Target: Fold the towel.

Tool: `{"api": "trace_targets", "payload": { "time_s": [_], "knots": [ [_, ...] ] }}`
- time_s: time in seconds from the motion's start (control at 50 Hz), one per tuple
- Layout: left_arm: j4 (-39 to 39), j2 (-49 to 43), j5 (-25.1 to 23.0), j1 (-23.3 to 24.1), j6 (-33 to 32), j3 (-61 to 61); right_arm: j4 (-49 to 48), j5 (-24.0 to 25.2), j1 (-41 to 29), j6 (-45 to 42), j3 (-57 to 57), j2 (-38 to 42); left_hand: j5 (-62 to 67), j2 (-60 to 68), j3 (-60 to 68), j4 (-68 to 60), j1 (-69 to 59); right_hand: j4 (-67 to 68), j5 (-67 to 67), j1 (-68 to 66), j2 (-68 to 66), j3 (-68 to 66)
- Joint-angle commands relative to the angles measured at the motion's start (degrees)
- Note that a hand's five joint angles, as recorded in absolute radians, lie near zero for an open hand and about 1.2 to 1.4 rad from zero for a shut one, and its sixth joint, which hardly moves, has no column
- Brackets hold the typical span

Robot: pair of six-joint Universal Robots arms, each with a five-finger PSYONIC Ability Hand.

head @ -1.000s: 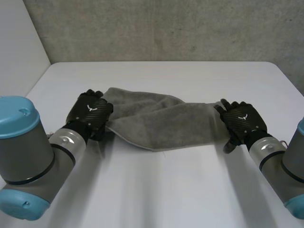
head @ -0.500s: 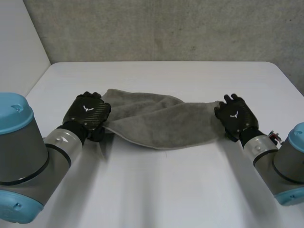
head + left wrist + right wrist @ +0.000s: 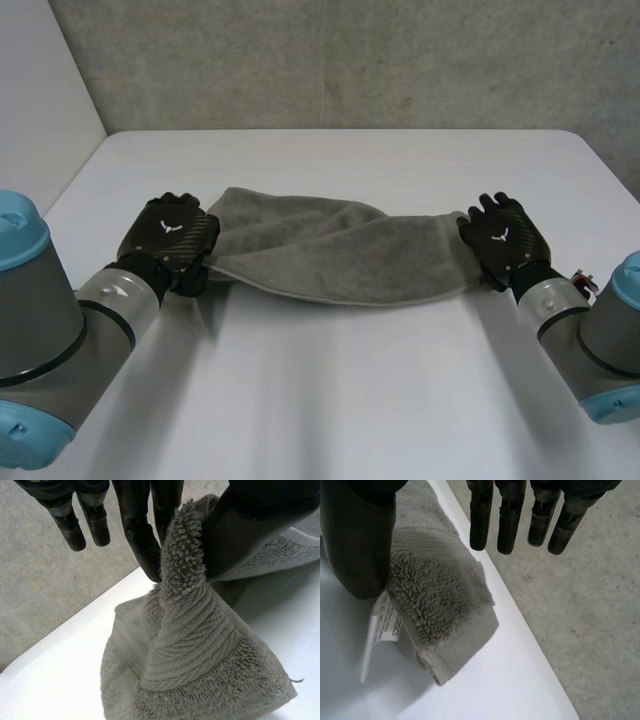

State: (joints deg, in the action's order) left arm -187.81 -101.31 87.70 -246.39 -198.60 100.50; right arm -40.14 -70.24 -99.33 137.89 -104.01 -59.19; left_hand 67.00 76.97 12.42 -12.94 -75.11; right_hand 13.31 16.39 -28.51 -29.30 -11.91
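A grey towel (image 3: 330, 255), folded lengthwise, stretches across the white table (image 3: 350, 400) between my two hands. My left hand (image 3: 168, 235) is at its left end. In the left wrist view the left hand (image 3: 142, 535) pinches a bunched corner of the towel (image 3: 200, 645) between thumb and finger. My right hand (image 3: 505, 240) is at the right end. In the right wrist view its thumb (image 3: 355, 540) lies against the end of the towel (image 3: 435, 605), and its fingers (image 3: 510, 515) stay straight beside the cloth. A white label (image 3: 382, 622) hangs from that end.
A rough concrete wall (image 3: 330, 60) rises behind the table's far edge. The table's right edge (image 3: 530, 650) runs well away from the towel's right end. Bare tabletop lies in front of the towel.
My left hand has drawn leftward and the right hand has shifted slightly farther back, starting to close at the end. The towel's near edge has pulled out straighter between them.
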Motion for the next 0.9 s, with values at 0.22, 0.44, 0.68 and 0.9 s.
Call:
{"api": "trace_targets", "payload": {
  "time_s": [0.22, 0.44, 0.68, 0.9],
  "knots": [
    [1.92, 1.81, 0.01, -0.06, 3.40, 0.04, -1.09, 0.19, 0.81, 0.45, 3.46, 3.38, 3.00, 3.03, -2.42, 2.94, -4.89, -3.31, 17.11, -14.98, -14.20, 1.91],
    [2.18, 1.46, -0.34, -1.46, 3.31, 0.13, 3.20, 0.98, 0.72, 2.20, 5.84, -2.47, 3.00, 3.03, -2.42, 2.94, -4.89, -3.31, 53.61, -51.49, -50.70, 1.91],
    [6.14, 1.90, -3.68, -3.22, 2.69, -0.66, 50.07, 13.29, 3.27, 5.29, 15.68, -16.13, 3.00, 3.03, -2.42, 2.94, -4.89, -3.31, 53.61, -51.49, -50.70, 1.91],
    [15.98, 1.81, -7.19, -5.33, -5.92, -1.45, 84.26, 13.73, 6.61, -12.20, 25.08, -15.95, 3.00, 3.03, -2.42, 2.94, -4.89, -3.31, 53.61, -51.49, -50.70, 1.91]
  ]
}}
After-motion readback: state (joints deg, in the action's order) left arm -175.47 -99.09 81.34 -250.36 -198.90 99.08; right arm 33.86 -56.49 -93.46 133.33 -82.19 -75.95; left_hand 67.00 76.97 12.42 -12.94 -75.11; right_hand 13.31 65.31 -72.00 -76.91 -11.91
